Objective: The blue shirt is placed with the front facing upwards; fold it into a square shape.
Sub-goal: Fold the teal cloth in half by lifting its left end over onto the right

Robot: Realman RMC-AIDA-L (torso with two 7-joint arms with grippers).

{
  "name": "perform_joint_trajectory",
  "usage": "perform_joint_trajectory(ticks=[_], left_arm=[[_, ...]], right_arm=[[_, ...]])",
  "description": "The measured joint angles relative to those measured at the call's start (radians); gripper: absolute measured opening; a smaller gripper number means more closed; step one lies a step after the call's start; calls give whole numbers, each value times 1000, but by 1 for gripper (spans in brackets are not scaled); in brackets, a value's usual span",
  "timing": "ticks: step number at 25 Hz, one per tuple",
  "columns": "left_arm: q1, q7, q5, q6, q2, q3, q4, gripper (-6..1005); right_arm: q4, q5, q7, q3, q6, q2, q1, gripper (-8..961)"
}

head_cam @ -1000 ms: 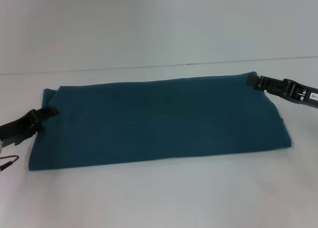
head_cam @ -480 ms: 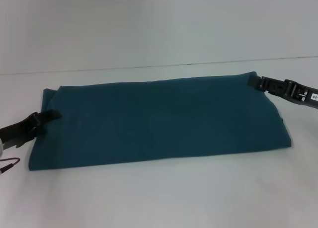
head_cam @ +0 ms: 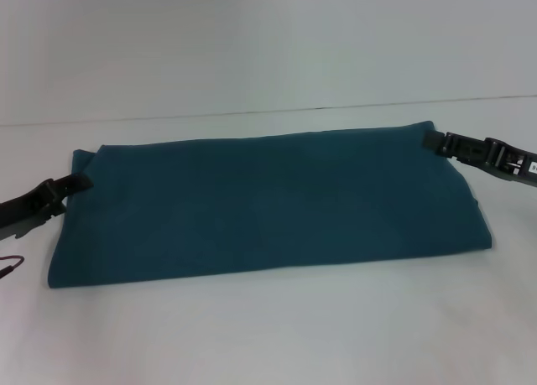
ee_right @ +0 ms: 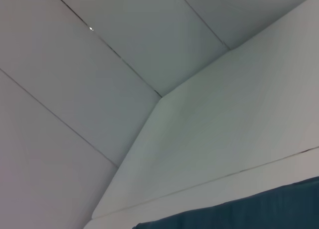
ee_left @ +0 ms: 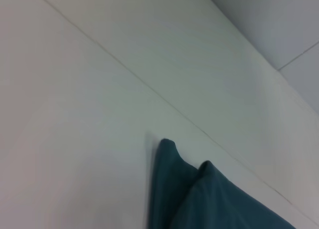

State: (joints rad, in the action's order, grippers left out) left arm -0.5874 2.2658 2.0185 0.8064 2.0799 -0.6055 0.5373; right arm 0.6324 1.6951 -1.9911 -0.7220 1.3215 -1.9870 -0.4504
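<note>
On the white table (head_cam: 268,335): the blue shirt (head_cam: 268,205) lies flat as a long folded band running across the robot's front, plain side up; no lettering or collar shows.
Shirt in wrist views: the left wrist view catches two stacked corner layers of the blue shirt (ee_left: 199,199) against bare table; the right wrist view catches only a strip of its edge (ee_right: 249,209).
Left gripper: the left gripper (head_cam: 74,184) sits at the shirt's left end, just at the far-left corner, its tip at the cloth edge. Whether its fingers are spread or pinching I cannot tell.
Right gripper: the right gripper (head_cam: 432,138) is at the far-right corner, tip well above the fabric. Its fingers' state cannot be told either.
What has just changed: over the last second the left gripper has slid outward and slightly farther from the robot, its tip still overlapping the cloth's left edge; the right gripper has drawn outward a little too. The shirt itself has not shifted.
What that means: judging by this, neither arm looks to be gripping the shirt after a lengthwise fold.
Task progress: the band is a rectangle, not yet a square; a fold end over end probably remains.
</note>
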Motion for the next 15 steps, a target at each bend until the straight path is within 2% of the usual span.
perform_joint_trajectory(ticks=[15], left_arm=[[-16,-30,0,-32,8,-24,-24,721]], right_arm=[[-1,4,0,1,-5,-1,-1,564]])
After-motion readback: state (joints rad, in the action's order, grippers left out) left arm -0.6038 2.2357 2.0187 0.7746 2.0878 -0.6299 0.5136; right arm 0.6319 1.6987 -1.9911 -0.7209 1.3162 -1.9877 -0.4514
